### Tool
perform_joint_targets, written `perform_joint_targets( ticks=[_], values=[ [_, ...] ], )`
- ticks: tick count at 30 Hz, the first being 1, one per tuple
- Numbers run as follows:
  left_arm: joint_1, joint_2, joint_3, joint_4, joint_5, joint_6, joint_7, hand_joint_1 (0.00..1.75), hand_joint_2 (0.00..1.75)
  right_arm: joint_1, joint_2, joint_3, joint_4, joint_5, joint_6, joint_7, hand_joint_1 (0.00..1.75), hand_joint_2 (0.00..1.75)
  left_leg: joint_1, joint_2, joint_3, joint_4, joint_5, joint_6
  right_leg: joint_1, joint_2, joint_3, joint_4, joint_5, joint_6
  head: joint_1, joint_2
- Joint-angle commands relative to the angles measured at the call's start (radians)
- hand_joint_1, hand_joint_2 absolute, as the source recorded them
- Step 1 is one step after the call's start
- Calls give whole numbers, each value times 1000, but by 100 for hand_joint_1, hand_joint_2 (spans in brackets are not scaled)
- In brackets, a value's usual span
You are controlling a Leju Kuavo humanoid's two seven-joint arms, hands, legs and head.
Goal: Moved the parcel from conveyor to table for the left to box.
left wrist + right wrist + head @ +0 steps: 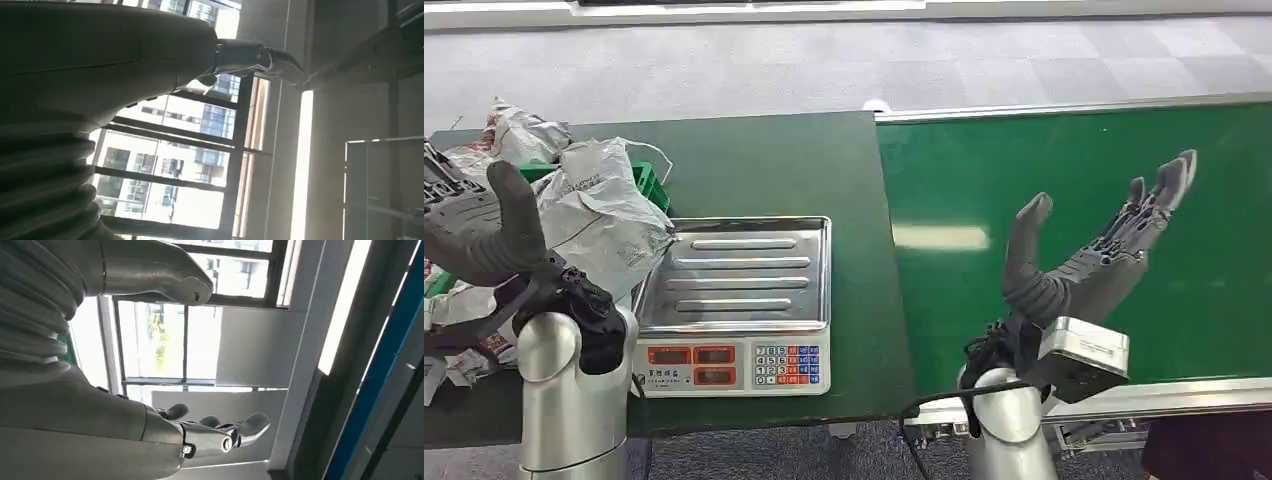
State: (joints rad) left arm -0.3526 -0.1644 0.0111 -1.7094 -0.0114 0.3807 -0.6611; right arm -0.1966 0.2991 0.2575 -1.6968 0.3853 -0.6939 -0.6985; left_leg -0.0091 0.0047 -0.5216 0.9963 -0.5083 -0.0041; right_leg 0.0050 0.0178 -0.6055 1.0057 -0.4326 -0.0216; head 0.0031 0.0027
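The scale (pixel 734 365) carries three red display windows, a keypad of coloured keys and a short line of small dark characters on its front panel, all too small to read except the keypad's digits 0 to 9. The crumpled grey parcels (pixel 594 210) show faint dark print that cannot be made out. No other text, brand or number is legible.

Bright green conveyor belt (pixel 1074 220); darker green worktop (pixel 764 160). Silver ribbed steel scale tray (pixel 739 270) above red displays and blue, red keys. Crumpled grey-white plastic parcels (pixel 599 210) with black print.
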Motion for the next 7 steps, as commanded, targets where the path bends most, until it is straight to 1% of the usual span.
perform_joint_targets(
  ticks=[1,3,4,5,6,7],
  values=[
    [132,34,-131,-37,11,-341,27,0,175,-16,-96,102,77,-256,212,86,0,175,0,1,7,-8,1,-2,0,0,7,-7,1,3,0,0],
    [201,16,-190,-47,-14,-417,16,0,175,-12,-98,100,86,-284,309,98,0,175,0,0,9,-10,2,-2,-1,-1,9,-9,1,4,0,0],
    [219,13,-209,-40,21,-473,20,0,175,-10,-102,108,90,-289,352,102,0,175,0,1,5,-5,0,-1,-1,0,5,-4,0,2,0,0],
    [229,13,-229,-23,38,-530,18,0,175,-6,-100,112,91,-307,411,89,0,175,-1,0,10,-10,1,-1,-1,-2,10,-10,1,4,0,0],
    [238,3,-236,-2,42,-559,6,0,175,1,-97,109,89,-316,459,73,0,175,-1,0,11,-11,1,-1,-1,-2,11,-10,1,4,0,0],
    [242,-7,-245,22,74,-619,-6,0,175,8,-98,116,77,-319,516,44,0,175,0,-1,5,-4,0,-1,-1,-1,6,-4,-1,2,0,0]
  ],
)
